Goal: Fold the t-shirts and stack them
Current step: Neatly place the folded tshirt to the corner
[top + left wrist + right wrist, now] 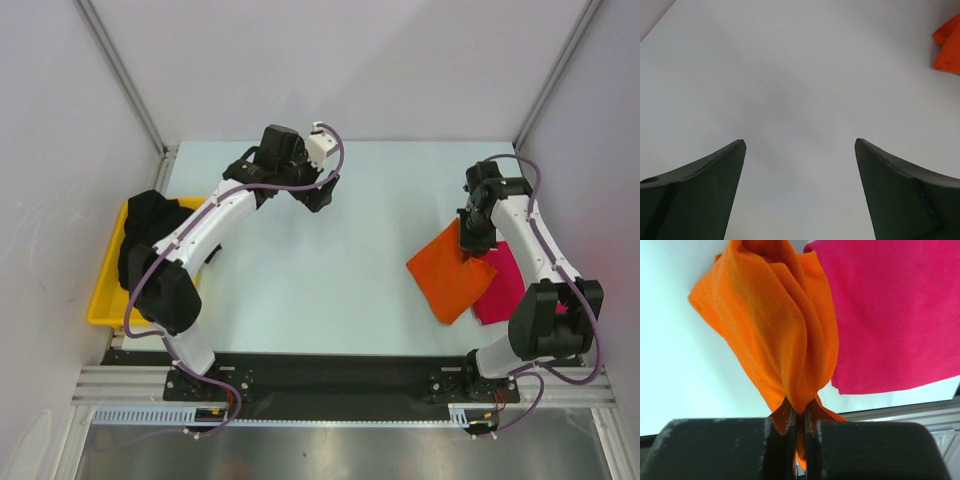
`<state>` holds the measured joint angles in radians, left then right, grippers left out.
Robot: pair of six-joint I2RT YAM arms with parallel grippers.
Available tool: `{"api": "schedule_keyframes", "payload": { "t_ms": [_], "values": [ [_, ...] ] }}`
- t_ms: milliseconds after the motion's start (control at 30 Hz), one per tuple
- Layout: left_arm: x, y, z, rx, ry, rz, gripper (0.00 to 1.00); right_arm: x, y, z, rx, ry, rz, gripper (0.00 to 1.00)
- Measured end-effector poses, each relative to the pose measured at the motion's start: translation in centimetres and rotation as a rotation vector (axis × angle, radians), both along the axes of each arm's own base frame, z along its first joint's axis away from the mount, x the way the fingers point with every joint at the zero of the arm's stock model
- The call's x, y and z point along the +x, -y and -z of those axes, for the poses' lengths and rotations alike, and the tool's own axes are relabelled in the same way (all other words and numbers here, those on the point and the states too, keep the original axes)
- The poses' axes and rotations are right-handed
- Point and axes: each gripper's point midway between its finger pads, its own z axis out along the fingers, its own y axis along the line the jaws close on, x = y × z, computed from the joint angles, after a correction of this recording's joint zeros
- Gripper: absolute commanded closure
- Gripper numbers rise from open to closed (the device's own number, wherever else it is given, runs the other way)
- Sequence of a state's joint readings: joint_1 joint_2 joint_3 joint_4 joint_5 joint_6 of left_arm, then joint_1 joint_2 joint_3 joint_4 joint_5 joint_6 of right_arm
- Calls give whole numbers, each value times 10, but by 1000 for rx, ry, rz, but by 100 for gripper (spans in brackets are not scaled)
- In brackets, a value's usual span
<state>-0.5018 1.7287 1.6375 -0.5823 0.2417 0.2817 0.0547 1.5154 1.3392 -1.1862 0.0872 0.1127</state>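
Beside the pink t-shirt, the right gripper pinches the orange t-shirt.
Soft, light cloth, likely to droop; best held at a corner. The left gripper gapes wide, empty.

Pale blue table, yellow plastic tray at its left edge (partly covered)

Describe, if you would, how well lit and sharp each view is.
Top external: even, diffuse light, sharp, faint shadows on the table. Left wrist: a soft grey shadow ahead of the open left hand; the orange t-shirt at the edge is blurred. Right wrist: the right hand, shut on that shirt, is dark and unfocused; the pink t-shirt looks saturated.
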Motion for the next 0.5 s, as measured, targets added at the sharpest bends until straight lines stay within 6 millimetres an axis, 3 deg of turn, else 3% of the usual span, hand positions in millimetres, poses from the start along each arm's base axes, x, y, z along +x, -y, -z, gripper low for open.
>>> {"api": "schedule_keyframes", "payload": {
  "t_ms": [500],
  "values": [
    [9,-3,-10,-23,40,-13,3,-11,43,-34,-127,101,-51,100]
  ]
}}
